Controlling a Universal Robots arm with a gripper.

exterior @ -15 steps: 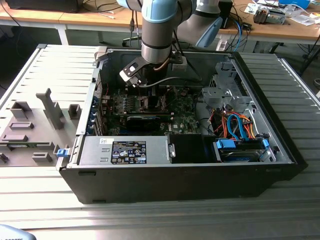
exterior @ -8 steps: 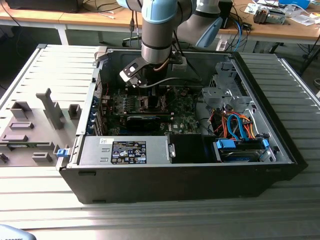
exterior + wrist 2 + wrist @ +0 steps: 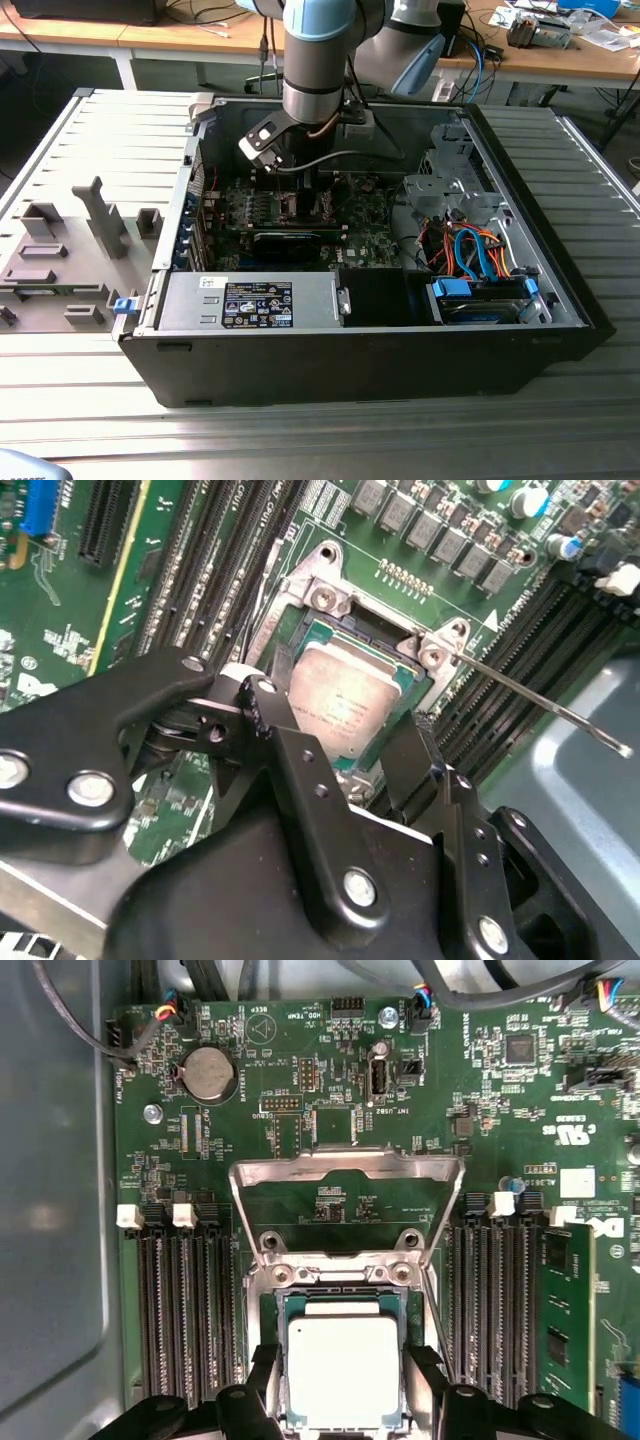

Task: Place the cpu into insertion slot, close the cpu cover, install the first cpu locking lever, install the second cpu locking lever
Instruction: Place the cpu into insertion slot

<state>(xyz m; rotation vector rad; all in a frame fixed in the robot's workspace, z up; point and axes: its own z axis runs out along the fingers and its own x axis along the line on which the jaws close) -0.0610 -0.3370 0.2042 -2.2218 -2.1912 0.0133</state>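
We record slatted metal worktop [image 3: 560,420] carrying open computer case [image 3: 350,370]. Arm [image 3: 320,60] reaches down into case, over green circuit board [image 3: 300,1070]. Claw [image 3: 336,720] low over socket. Its fingers [image 3: 262,1365] parted, one each side of cpu [image 3: 343,1370], just beside its edges; we cannot confirm contact. Cpu cover [image 3: 345,1165] swung back open, clear of insertion slot [image 3: 340,1272]. Cpu lies flat in slot, silver top up. Thin locking lever [image 3: 530,695] angles out over memory slots [image 3: 185,1310].

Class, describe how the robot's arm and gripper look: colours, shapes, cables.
The arm is a silver-grey cylinder with light blue joint caps; a grey cable curves from its wrist. The gripper is black, built of jointed bars with silver screw heads.
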